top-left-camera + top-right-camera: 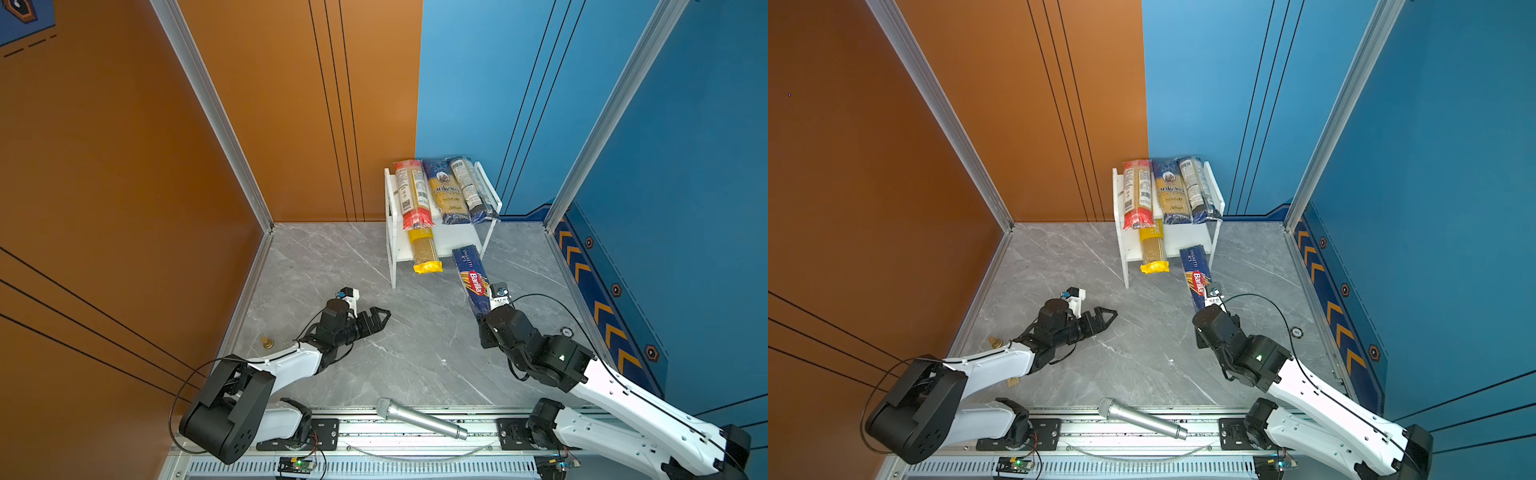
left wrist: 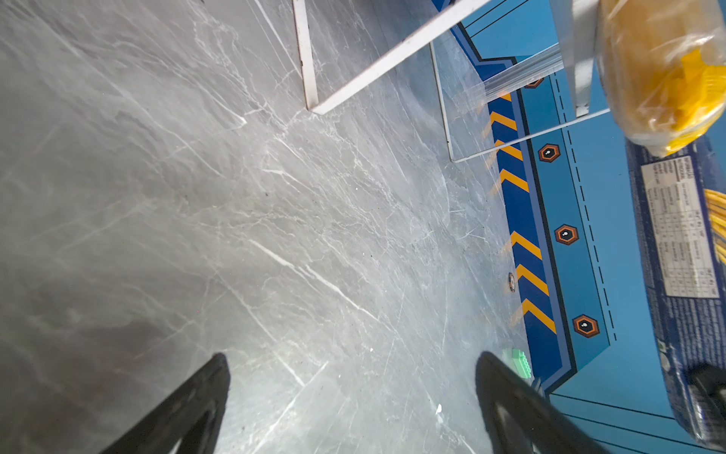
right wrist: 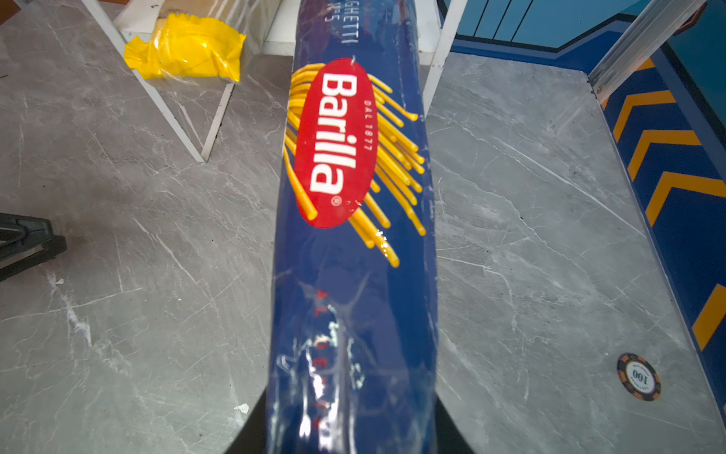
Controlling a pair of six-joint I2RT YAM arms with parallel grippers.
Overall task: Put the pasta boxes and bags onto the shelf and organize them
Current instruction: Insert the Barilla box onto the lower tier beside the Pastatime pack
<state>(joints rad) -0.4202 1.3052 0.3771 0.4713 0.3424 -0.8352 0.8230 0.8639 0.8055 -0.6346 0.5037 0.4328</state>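
1. An orange wall (image 1: 104,166) fills the left and meets a grey marble-patterned tabletop (image 1: 415,357). A small brass-coloured piece (image 1: 267,343) sits near that edge, too small to identify.
2. The left gripper (image 1: 380,319) hangs low over bare tabletop, jaws spread wide and empty.
3. A silver microphone (image 1: 422,419) lies across the aluminium rail (image 1: 357,434) at the front.
4. The white two-tier shelf (image 1: 455,237) stands at the back, where orange meets blue.
   - On the top board, side by side, lie the red-ended clear bag (image 1: 413,195), the "ankara" bag (image 1: 446,195) and the dark navy bag (image 1: 473,191).
   - The yellow bag (image 1: 426,253) lies on the lower board with its front end overhanging. Its rear is hidden under the top board.
5. The blue Barilla box (image 1: 471,278) points at the right part of the lower board.
   - The right gripper (image 1: 484,318) pinches its near end (the fingers are mostly hidden by the box).
   - Whether the far end rests on the board cannot be told.
6. The blue wall (image 1: 685,187) with its chevron strip (image 1: 602,316) closes the right. A poker chip (image 3: 638,377) marked 100 lies on the tabletop beside it.
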